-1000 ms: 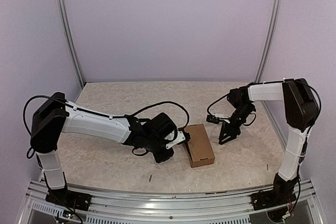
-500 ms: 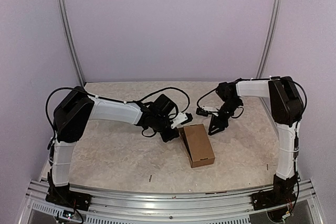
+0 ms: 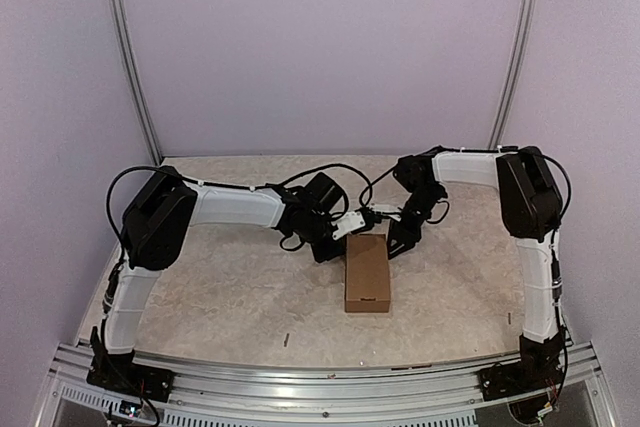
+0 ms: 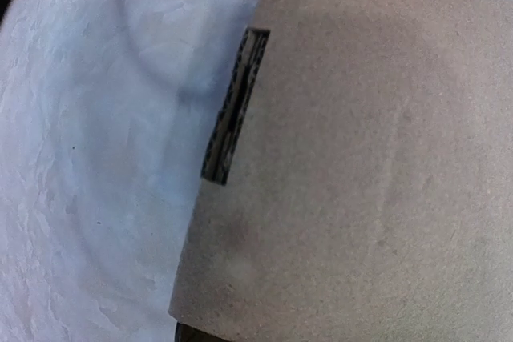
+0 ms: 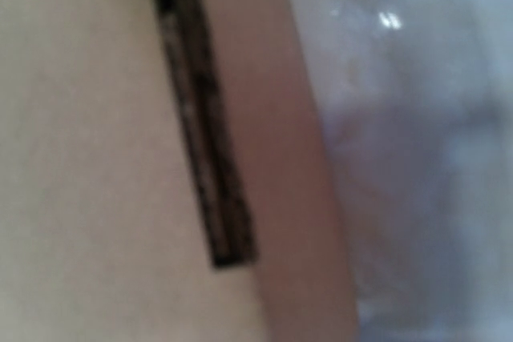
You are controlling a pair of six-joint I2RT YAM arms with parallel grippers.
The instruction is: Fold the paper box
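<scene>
Against the picture of a second ago, the paper box [image 3: 367,274] is seen to have been turned. Its far end was then pointed toward 11 o'clock; its long sides are now lined up from 12 to 6 o'clock. It has also been shifted a little toward 9 o'clock on the table [image 3: 230,287]. Both arms have been carried toward 12 o'clock and drawn inward. The left gripper [image 3: 352,226], formerly set against the box's 9 o'clock side, is now found at its 11 o'clock corner. The right gripper [image 3: 393,243], formerly held well off toward 2 o'clock, is now placed just beside the 1 o'clock corner. From the overhead view it cannot be told whether either gripper is touching the cardboard.

The box is found near the middle of the table, slightly toward 6 o'clock, lying flat with its lid on top. Nothing of its inside can be seen, so its contents cannot be told.

In the left wrist view the frame is largely filled by plain brown cardboard [image 4: 353,158], with a narrow dark slot [image 4: 235,106] cut near its edge and the pale tabletop [image 4: 88,118] shown toward 9 o'clock. In the right wrist view, which is blurred, the cardboard [image 5: 120,158] is shown with a similar dark slot [image 5: 204,122], and the tabletop [image 5: 417,158] toward 3 o'clock.

No fingers are shown in either wrist view. The jaws of the right gripper are held partly apart; whether those of the left gripper are apart or together cannot be told.
</scene>
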